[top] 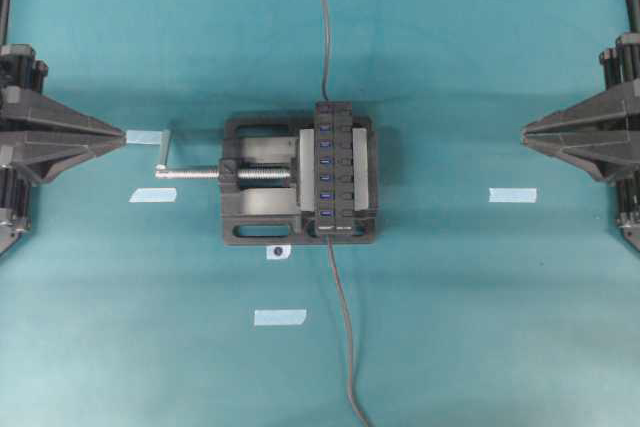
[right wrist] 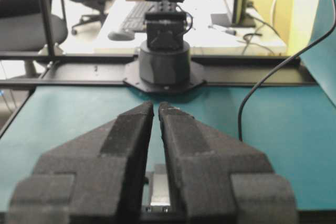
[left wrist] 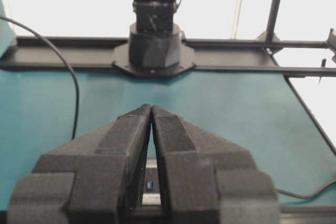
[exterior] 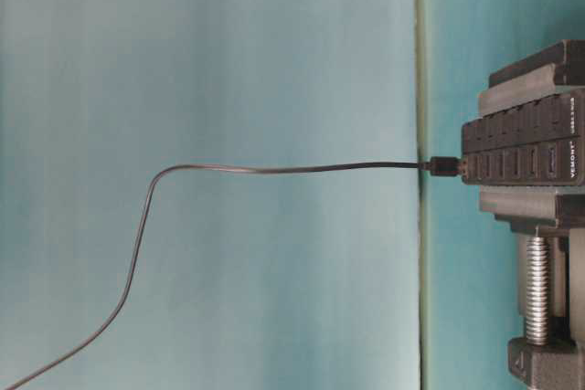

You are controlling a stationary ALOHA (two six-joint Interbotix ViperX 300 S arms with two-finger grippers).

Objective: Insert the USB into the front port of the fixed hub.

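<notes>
Left gripper (left wrist: pixel 151 109) clenched, fingertips meeting, nothing between them; parked at the 9 o'clock edge of the overhead view, tip aimed toward centre. Right gripper (right wrist: pixel 156 107) nearly clenched, a thin slit between the tips, nothing held; parked at the 3 o'clock edge, also aimed at centre. Both well apart from the fixed hub (top: pixel 335 168).

At centre, a black vise (top: pixel 252 183) with silver screw (top: pixel 200 173) and crank handle jutting toward 9 o'clock. Clamped in its jaws: the fixed hub, a long black bar running 12 to 6 o'clock, 7 blue slots beside a row of black buttons. USB plug (exterior: pixel 445 166) already seated in the hub's end, its cable (top: pixel 344 332) trailing off toward 12 o'clock; a second cable (top: pixel 322 7) leaving toward 6 o'clock.

White lettering on the hub, table-level view: "VEMONT"; smaller print beside it unreadable. 4 pale tape strips (top: pixel 279 317) on the teal table (top: pixel 480 327), plus a small dot sticker (top: pixel 278 251) just below the vise.
</notes>
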